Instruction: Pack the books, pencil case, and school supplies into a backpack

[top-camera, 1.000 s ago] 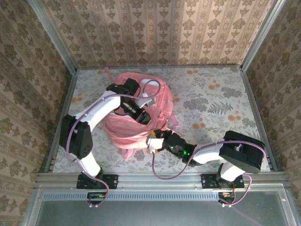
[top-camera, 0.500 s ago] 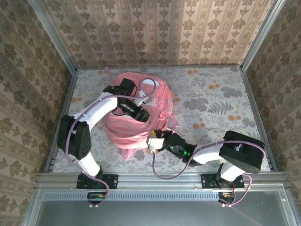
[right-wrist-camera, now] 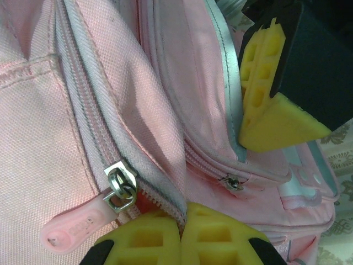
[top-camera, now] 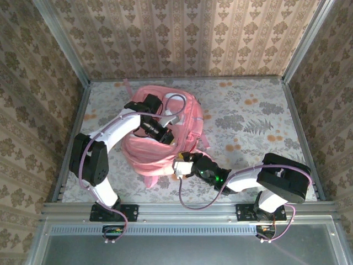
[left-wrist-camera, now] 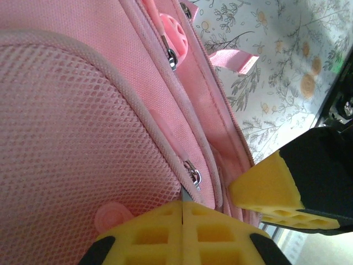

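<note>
Noted left gripper clenched, pads meeting on metal zip pull of backpack. Noted right gripper pinched shut on backpack fabric beside a zip, near side.

- No text, label, brand, number or sign can be read on the backpack.
- Its pink zip pull shows no legible lettering.

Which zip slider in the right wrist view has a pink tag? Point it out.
The larger slider at lower left, its pink tag hanging down-left; the smaller slider to its right shows none.
</note>
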### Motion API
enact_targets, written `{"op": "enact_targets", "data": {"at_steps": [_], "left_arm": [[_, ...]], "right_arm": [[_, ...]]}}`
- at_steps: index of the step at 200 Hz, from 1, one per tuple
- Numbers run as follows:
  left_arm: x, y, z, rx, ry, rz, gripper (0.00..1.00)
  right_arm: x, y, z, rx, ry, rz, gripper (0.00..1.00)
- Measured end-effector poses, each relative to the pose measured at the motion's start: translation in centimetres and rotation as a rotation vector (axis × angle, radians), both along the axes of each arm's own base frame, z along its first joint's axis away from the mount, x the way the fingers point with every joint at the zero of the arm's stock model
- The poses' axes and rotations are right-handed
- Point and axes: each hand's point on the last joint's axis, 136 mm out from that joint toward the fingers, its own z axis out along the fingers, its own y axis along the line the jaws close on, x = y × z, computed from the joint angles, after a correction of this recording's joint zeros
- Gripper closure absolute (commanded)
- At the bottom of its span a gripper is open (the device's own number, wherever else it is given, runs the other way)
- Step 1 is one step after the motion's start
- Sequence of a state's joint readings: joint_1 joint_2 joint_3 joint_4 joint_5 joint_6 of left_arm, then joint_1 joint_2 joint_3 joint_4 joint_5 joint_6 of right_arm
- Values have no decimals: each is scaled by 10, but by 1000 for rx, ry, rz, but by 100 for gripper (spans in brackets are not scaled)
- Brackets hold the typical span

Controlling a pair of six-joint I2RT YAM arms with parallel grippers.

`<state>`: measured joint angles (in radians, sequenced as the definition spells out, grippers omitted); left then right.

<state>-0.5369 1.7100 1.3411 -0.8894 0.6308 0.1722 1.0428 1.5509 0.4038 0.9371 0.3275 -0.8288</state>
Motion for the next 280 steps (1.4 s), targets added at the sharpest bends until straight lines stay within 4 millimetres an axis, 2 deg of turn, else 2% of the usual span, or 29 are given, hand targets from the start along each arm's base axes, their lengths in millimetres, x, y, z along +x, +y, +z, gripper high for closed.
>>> {"op": "enact_targets", "data": {"at_steps": [50,79,86,94,117,139,144,156,167,186,199,217,230,249,262,280], "left_arm": [[-2,7,-9,42,-1,10,66],[-5,11,-14,86,-18,9,63],[-5,12,-14,94,-28,9,65],[-5,13,-13,101,-36,13,72],[-4,17,-13,117,-43,23,100],[-4,18,-15,126,-49,21,100],[-3,18,-15,128,-51,20,100],[-3,18,-13,126,-57,22,100],[-2,19,-9,124,-71,25,100],[1,21,10,96,-126,48,100],[6,25,34,59,-184,83,100],[22,34,78,-16,-295,160,100],[34,43,119,-87,-389,220,100],[42,52,165,-179,-486,276,100],[41,50,178,-222,-503,277,100],[39,43,176,-247,-468,266,100]], "right_arm": [[0,0,0,3,3,2,100],[0,0,-1,-1,10,9,100],[-1,0,-2,-1,12,10,100],[-1,0,-2,0,14,10,100],[0,-1,-2,6,20,6,100],[0,-1,-3,5,24,5,100],[0,-1,-3,5,27,4,95],[0,-1,-3,12,33,2,75],[-1,-1,-2,23,46,0,64],[-4,-2,2,44,73,6,58],[-10,-1,12,81,95,21,54],[-21,-5,35,168,123,40,53],[-29,-13,55,247,136,47,50],[-37,-24,78,347,158,53,50],[-41,-28,85,390,180,54,48],[-44,-32,83,405,227,40,48]]}}
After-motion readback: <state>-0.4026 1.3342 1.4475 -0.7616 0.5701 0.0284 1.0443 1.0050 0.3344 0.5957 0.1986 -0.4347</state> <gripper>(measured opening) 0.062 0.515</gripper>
